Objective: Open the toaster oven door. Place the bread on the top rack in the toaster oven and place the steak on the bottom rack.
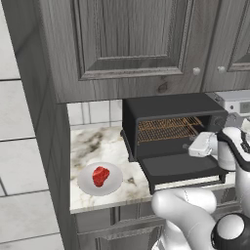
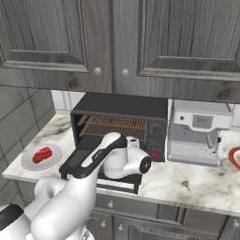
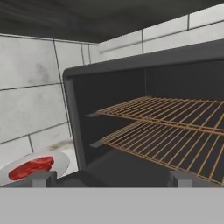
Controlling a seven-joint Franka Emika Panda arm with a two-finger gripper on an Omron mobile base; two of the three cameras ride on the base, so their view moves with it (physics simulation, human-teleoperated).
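1. We see a black toaster oven [image 1: 171,110] standing on a marbled worktop [image 1: 97,146] beneath grey wooden wall cabinets [image 1: 127,44], against a pale tiled wall [image 3: 30,96].
2. The toaster oven door [image 1: 178,168] is folded fully down on its bottom hinge and lies flat, jutting out towards the worktop's front edge, with its pale handle strip along the near edge.
3. Inside the open oven we see two coppery wire shelves, the top rack [image 3: 175,109] and, just beneath it, the bottom rack [image 3: 166,146]. Neither rack carries anything.
4. The steak [image 1: 100,176], a small bright red lump, lies on a round white plate [image 1: 114,183] on the worktop, to the left of the oven and near the worktop's front edge. In the right base view the steak [image 2: 42,154] sits on the same plate, apart from the oven.
5. The white arm reaches across the lowered door, and the claw [image 1: 188,145] hangs just above the door, facing the oven's mouth.
6. In the hand view the two dark fingertips [image 3: 43,178] stand far apart at the bottom of the picture, with nothing between them, so we read the claw as spread wide and holding nothing.
7. To the right of the oven stands a silver-white coffee machine [image 2: 199,133], touching or nearly touching its side.
8. We cannot make out any bread.
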